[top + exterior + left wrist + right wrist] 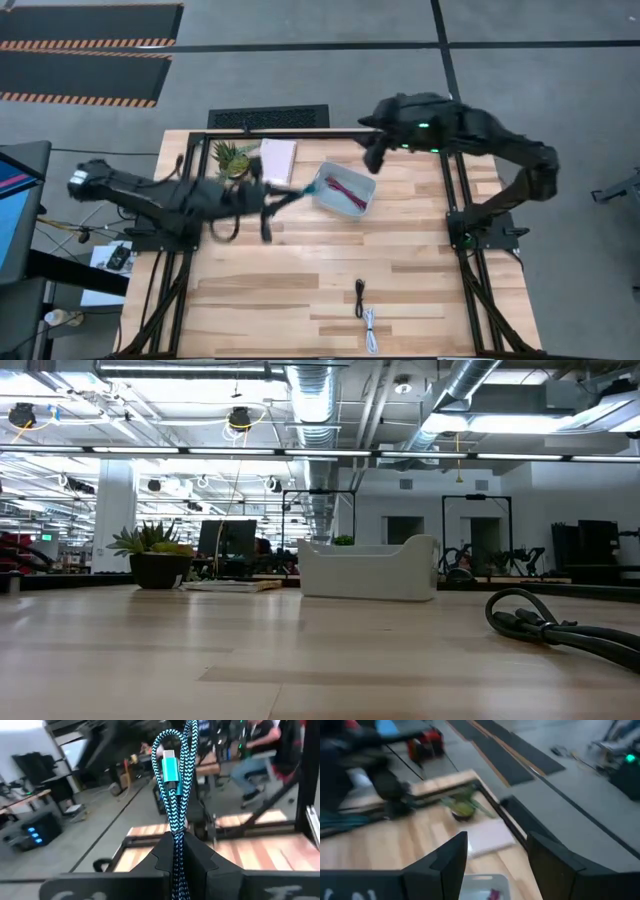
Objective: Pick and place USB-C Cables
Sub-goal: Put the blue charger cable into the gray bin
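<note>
My left gripper (293, 196) is shut on the teal cable (172, 795), just left of the clear tray (362, 206), above the table. The maroon-pink cable (348, 192) lies inside the tray; the right wrist view shows it too (493, 894). The black cable (360, 295) and the white cable (370, 330) lie flat on the table near its near edge. In the low view the black cable (560, 628) lies at the right. My right gripper (495, 865) is open, up over the tray's far side (375, 152). Neither gripper shows in the low view. My left gripper pinches the teal cable bundle between its two fingers (200, 855), several strands together, at a stretch (176, 842) behind the plug end. The fingers point about level toward the table's right. The looped end with its teal plug (170, 767) sticks out beyond the fingertips, lifted clear.
A small green plant (230, 157) in a dark pot and a pale notebook (277, 158) sit by the table's far edge, left of the tray. Bare wood lies across the table's middle and near left. A person (255, 750) sits in the room beyond.
</note>
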